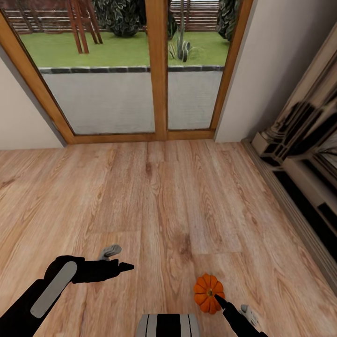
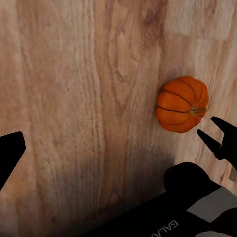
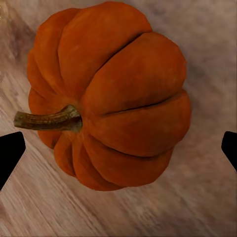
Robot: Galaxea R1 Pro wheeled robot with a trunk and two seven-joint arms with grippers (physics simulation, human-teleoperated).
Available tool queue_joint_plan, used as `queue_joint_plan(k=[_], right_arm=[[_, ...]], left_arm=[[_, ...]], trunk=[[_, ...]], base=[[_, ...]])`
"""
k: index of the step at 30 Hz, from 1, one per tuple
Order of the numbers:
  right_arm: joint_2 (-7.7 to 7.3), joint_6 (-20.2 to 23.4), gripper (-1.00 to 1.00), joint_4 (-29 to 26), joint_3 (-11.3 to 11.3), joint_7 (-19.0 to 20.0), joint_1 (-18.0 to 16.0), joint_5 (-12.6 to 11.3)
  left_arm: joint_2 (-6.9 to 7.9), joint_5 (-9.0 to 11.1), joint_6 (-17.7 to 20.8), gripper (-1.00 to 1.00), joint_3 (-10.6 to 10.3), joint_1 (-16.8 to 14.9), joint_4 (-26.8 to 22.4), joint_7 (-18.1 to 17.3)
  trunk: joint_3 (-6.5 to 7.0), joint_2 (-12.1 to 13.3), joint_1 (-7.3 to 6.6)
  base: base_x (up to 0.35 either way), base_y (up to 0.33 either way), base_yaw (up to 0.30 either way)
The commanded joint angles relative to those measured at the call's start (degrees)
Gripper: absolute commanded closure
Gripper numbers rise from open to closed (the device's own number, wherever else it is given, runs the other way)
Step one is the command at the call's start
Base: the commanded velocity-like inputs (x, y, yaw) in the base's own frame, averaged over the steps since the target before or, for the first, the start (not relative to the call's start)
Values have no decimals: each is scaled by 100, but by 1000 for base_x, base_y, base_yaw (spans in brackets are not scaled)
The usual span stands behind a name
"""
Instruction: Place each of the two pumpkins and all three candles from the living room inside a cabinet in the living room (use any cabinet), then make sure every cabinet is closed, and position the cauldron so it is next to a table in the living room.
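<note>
Down at the near edge of the head view, one pumpkin [image 1: 208, 293] sat on the wooden floor [image 1: 159, 201], stem tipped sideways rather than pointing up, and the right end effector [image 1: 228, 306] was right on top of it, one dark fingertip just touching or nearly touching the orange rind; from that angle I could not tell which. The right wrist view settled the rest: the pumpkin [image 3: 108, 96] loomed large between the two black fingertips [image 3: 10, 155], which stood wide apart at either side with bare floor showing on both flanks, so the jaws were spread open and gripping nothing. Over on the other side, the left end effector [image 1: 118, 258] hovered low above the boards, well apart from the pumpkin, its fingers parted too and empty; in its own wrist view the pumpkin [image 2: 181, 103] lay off to one side with the right arm's fingertips [image 2: 217, 136] reaching in beside it. Plenty of open floor ran ahead, plank after plank, all the way to the wood-framed glass doors [image 1: 157, 70] with lawn beyond. The room tightened on the right, where a pale wall [image 1: 276, 61] met a carved pale fireplace surround [image 1: 299, 154] whose base edge ran diagonally along the floor, well clear of the pumpkin.
</note>
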Motion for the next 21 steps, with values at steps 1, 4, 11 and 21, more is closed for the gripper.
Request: queue_joint_plan(k=[1,4,11,21], right_arm=[[-3,-7,-100,1,48,16,-3,-55],[-3,-8,-100,1,48,16,-3,-55],[-2,-6,-100,1,48,15,-3,-55],[-2,-2,-100,1,48,8,-3,-55]], left_arm=[[3,-46,10,-100,-5,-4,-2,-47],[-1,-47,11,-100,-5,-5,-2,-48],[-3,-47,7,-100,-5,-5,-3,-47],[-18,-43,7,-100,-5,-3,5,-47]], trunk=[[-4,-1,0],[-4,-1,0],[-4,-1,0],[-4,-1,0]], base=[[39,12,0],[68,5,0],[75,1,0],[51,0,0]])
